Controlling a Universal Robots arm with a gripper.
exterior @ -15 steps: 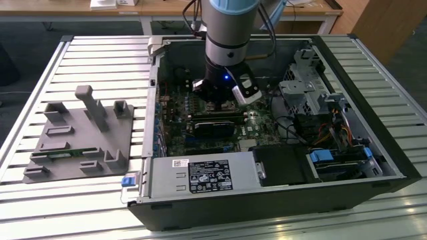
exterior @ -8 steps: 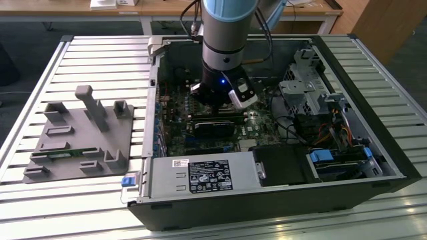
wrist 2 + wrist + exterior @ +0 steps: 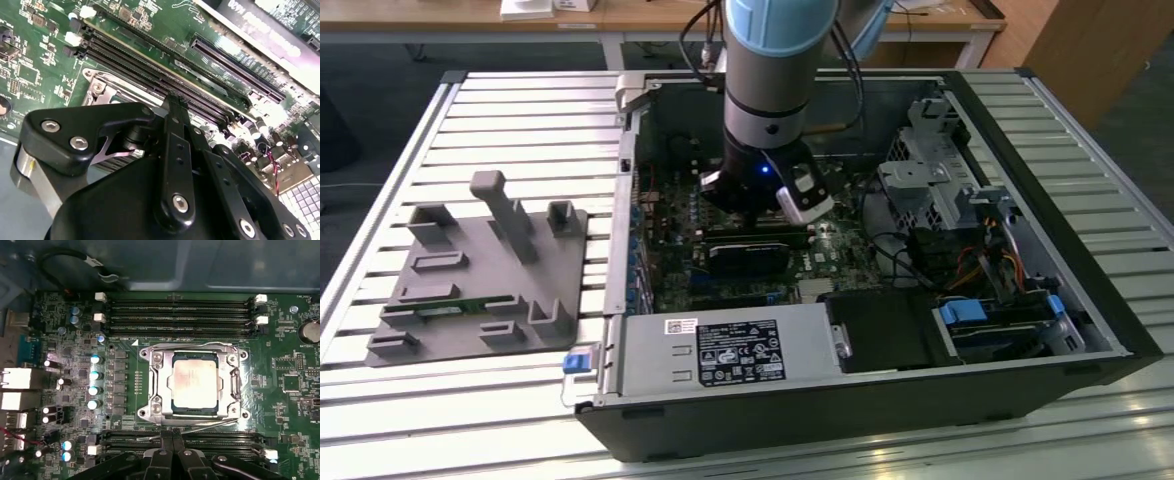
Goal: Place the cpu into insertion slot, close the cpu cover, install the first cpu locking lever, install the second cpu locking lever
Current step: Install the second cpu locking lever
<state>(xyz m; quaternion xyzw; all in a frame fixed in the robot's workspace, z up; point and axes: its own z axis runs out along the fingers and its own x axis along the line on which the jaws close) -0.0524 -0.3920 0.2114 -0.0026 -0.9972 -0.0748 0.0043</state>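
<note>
Cpu (image 3: 194, 384) sits flat in insertion slot (image 3: 150, 385), middle of green board (image 3: 290, 410). Cpu cover (image 3: 227, 385) lies down around chip, shiny frame all round it. Gripper (image 3: 172, 437) hangs just beside slot edge, over memory slots (image 3: 180, 442). Fingers (image 3: 165, 440) pressed together, holding nothing.

Shows the cpu (image 3: 194, 384) seated in the insertion slot (image 3: 176, 407), framed by the closed cpu cover (image 3: 161, 385). Shows long black memory slots (image 3: 177, 315) on the green motherboard (image 3: 285, 360) on both sides. Shows gripper (image 3: 172, 452) fingertips together beside the socket.
</note>
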